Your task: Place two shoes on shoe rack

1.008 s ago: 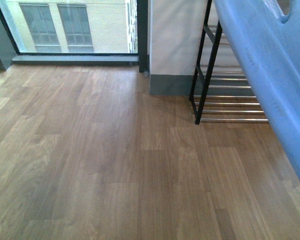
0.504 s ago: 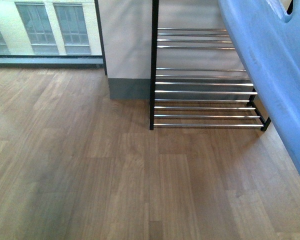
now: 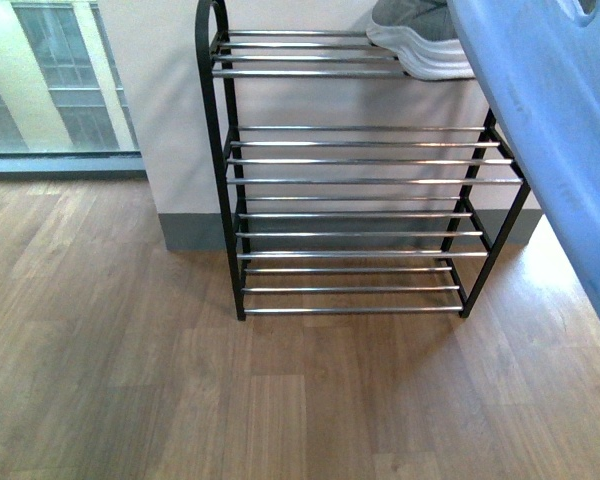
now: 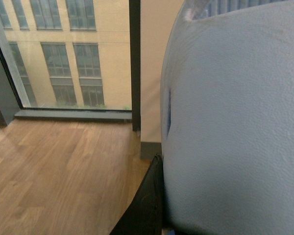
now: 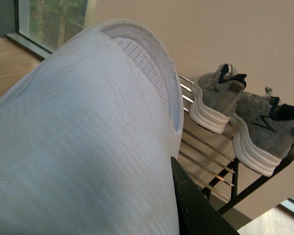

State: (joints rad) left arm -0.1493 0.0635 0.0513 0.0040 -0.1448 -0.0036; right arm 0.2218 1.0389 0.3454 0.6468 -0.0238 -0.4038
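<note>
The black shoe rack (image 3: 230, 200) with chrome rods stands against the wall in the middle of the front view. A grey sneaker (image 3: 415, 40) sits on its top tier at the right. In the right wrist view two grey sneakers (image 5: 218, 98) (image 5: 264, 132) rest side by side on that tier. My right gripper (image 5: 103, 186) is shut on a pale blue slide (image 5: 88, 122), and one black finger (image 5: 196, 210) shows beside it. My left gripper (image 4: 215, 196) is shut on another pale blue slide (image 4: 235, 127), with one finger (image 4: 147, 205) visible. A pale blue slide (image 3: 560, 150) fills the front view's right edge.
Wood plank floor (image 3: 130, 380) spreads in front of the rack. A white wall with a grey skirting (image 3: 190, 232) runs behind it. A floor-level window (image 3: 40, 90) lies to the left. The lower tiers of the rack (image 3: 350, 215) hold nothing.
The front view has swung toward the rack, which moved from the right edge to the middle. Its top tier with the grey sneaker has come into view. The slide stays at the right.
</note>
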